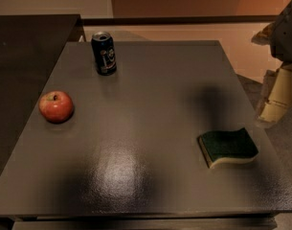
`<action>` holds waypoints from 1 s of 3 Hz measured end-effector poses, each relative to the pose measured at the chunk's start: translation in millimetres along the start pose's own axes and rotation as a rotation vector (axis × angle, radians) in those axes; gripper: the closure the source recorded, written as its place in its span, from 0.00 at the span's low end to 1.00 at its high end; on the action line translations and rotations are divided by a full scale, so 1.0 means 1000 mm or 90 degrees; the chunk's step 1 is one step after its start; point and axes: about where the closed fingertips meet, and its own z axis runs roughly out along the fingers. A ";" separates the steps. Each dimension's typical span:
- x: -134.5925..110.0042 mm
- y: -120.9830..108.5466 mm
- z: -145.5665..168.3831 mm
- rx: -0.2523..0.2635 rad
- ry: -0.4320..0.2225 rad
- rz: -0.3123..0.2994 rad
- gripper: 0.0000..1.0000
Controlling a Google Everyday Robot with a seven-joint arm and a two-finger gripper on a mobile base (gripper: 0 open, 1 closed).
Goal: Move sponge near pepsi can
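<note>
The sponge (228,147), a flat wavy-edged rectangle with a dark green top over pale yellow foam, lies near the right front of the flat grey table (136,176). Just beyond it, at the right edge, hangs the cream-coloured gripper (275,104), apart from the sponge; it is fully open. A round red apple (56,106) sits farther back on the left. The upright dark blue pepsi can (104,53) stands farthest away, well apart from the sponge.

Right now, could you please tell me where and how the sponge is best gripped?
Probably from above, across its narrower width at mid-length: the sponge lies flat, green side up, too low for a side approach. The pincer hangs to its right.
</note>
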 end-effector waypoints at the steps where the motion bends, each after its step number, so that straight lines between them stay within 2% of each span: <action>1: 0.000 0.000 0.000 0.000 0.000 0.000 0.00; 2: 0.000 0.006 0.003 -0.011 -0.012 -0.019 0.00; 3: 0.004 0.018 0.013 -0.036 -0.035 -0.049 0.00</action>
